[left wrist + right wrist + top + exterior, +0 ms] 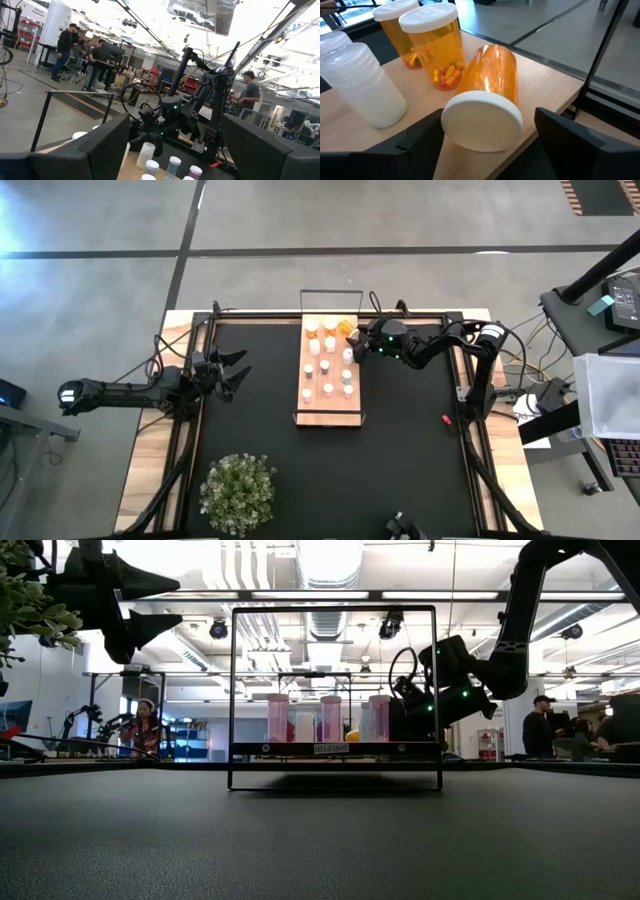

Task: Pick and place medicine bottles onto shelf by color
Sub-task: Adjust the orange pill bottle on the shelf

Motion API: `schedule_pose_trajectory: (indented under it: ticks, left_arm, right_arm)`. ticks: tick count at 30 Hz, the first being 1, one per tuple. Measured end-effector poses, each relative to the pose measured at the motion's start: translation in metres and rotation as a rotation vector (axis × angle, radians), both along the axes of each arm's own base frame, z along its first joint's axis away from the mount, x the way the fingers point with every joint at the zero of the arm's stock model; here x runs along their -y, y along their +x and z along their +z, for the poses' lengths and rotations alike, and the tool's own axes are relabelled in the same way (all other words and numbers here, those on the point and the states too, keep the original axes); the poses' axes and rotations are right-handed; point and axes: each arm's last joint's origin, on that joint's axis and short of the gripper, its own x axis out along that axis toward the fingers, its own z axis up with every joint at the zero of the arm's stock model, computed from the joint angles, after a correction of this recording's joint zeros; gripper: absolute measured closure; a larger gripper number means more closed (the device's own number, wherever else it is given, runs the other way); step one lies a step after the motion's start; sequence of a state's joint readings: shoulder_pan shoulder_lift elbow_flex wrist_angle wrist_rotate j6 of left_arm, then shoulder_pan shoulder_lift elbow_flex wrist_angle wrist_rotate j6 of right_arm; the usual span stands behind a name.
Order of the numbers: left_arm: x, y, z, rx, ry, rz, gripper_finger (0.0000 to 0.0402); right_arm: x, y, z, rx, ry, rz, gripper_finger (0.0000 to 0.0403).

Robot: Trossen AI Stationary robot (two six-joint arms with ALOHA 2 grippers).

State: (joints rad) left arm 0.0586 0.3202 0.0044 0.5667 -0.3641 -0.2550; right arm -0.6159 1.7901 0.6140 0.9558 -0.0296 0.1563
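Right gripper [487, 145] open, fingers flanking toppled orange bottle [487, 100] on shelf [318, 398] corner

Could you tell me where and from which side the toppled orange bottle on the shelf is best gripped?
Grip the toppled orange bottle across its white cap, which faces the right tool. Approach cap-end on, probably; upright orange bottles crowd one flank.

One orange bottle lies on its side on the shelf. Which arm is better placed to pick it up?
Probably the right. The right gripper already straddles the tipped orange bottle at the shelf corner; the left gripper waits open, well off the shelf.
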Motion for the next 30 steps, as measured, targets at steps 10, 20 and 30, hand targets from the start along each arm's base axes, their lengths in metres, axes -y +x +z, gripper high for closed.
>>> schedule_pose_trajectory:
  ticks: [10,20,30]
  left_arm:
    - [0.0000,0.0000,0.0000,0.000,0.000,0.000,0.0107]
    - [0.0000,0.0000,0.0000,0.000,0.000,0.000,0.0107]
    - [0.0000,0.0000,0.0000,0.000,0.000,0.000,0.0107]
  right_arm:
    - [-0.0002,0.0001,0.0000,0.006,0.009,-0.003,0.0175]
    - [-0.0011,0.0011,0.0014,0.029,0.015,0.018,0.0199]
    - [-0.0011,0.0015,0.0042,0.043,0.004,0.025,0.0200]
